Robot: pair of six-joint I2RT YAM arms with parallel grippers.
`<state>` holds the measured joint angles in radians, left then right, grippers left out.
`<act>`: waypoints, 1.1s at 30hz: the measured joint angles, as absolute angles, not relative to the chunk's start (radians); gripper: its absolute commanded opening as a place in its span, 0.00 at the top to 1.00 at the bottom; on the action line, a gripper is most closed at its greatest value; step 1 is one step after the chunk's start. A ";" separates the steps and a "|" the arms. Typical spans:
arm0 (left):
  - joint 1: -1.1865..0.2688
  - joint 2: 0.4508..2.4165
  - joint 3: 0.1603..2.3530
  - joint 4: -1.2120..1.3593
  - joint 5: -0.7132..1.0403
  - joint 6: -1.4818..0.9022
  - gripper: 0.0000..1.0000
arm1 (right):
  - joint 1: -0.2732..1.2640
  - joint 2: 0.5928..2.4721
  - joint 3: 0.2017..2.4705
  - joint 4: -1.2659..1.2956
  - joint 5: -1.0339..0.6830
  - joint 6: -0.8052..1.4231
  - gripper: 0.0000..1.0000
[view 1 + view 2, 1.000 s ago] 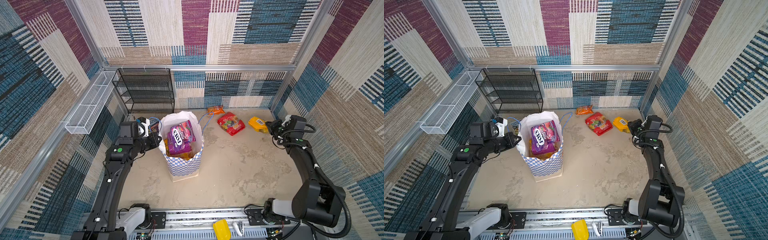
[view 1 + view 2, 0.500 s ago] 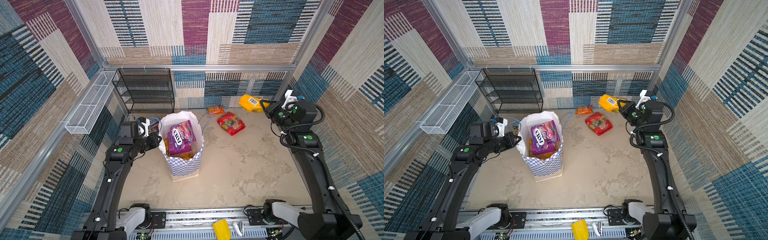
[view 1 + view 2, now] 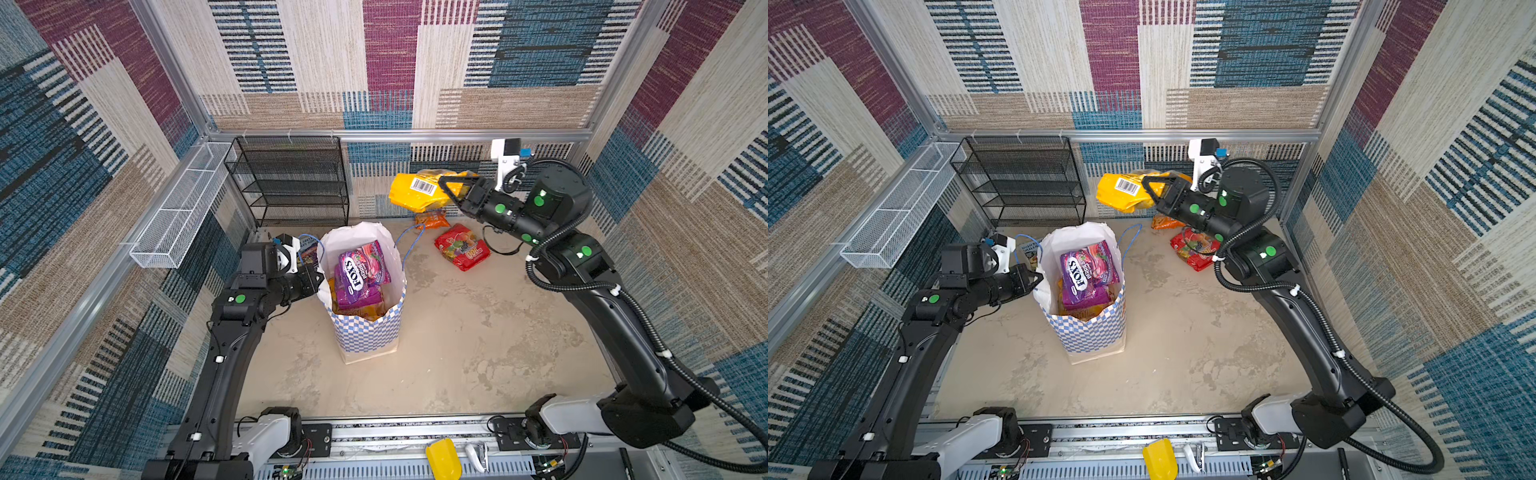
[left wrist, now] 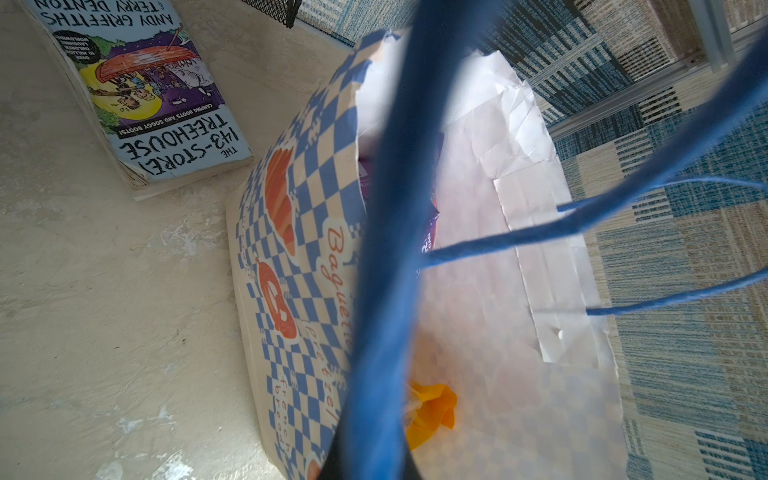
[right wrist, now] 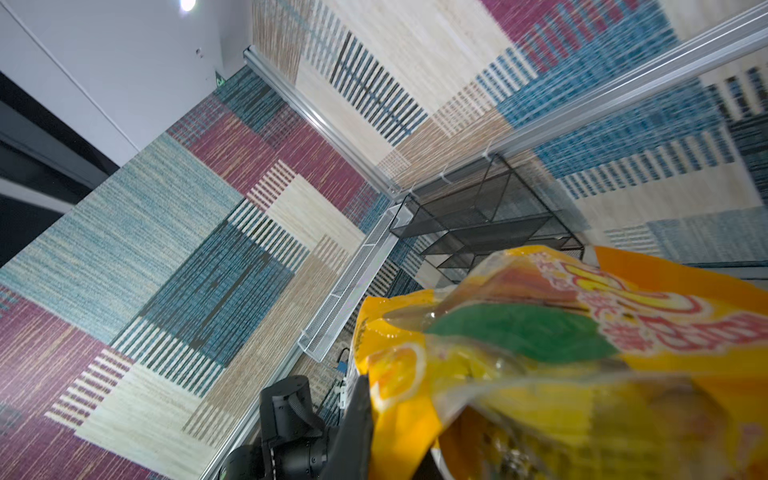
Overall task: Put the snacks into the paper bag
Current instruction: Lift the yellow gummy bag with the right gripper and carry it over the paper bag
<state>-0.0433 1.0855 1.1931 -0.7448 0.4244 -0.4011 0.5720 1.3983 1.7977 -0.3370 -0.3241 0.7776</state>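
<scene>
Currently: right gripper [image 3: 446, 187] clamped on yellow packet [image 3: 409, 199], raised, paper bag [image 3: 365, 332] below and ahead; left gripper [image 3: 318, 282] pinches bag's rim. Risk: edge grip slips, packet drops short, beside red packet [image 3: 461, 247].

This is a robotics lab cell: carpet-tile walls [image 3: 324, 54] in aluminium framing [image 3: 399, 135] box in a worktop [image 3: 457, 353]. The left arm [image 3: 216, 365] and right arm [image 3: 623, 324] are mounted on a rail [image 3: 374, 432] at 6 o'clock. A black mesh rack [image 3: 291, 183] stands at 11 o'clock.
</scene>
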 measured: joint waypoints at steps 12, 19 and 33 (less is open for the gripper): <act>-0.043 1.087 1.193 -0.745 0.424 -0.401 1.00 | 0.805 1.626 1.942 -0.433 -0.284 0.696 1.00; -0.043 1.086 1.193 -0.745 0.424 -0.401 1.00 | 0.834 1.675 1.915 -0.448 -0.285 0.683 1.00; -0.041 1.086 1.193 -0.745 0.424 -0.401 1.00 | 0.827 1.916 2.143 -0.505 -0.251 0.612 1.00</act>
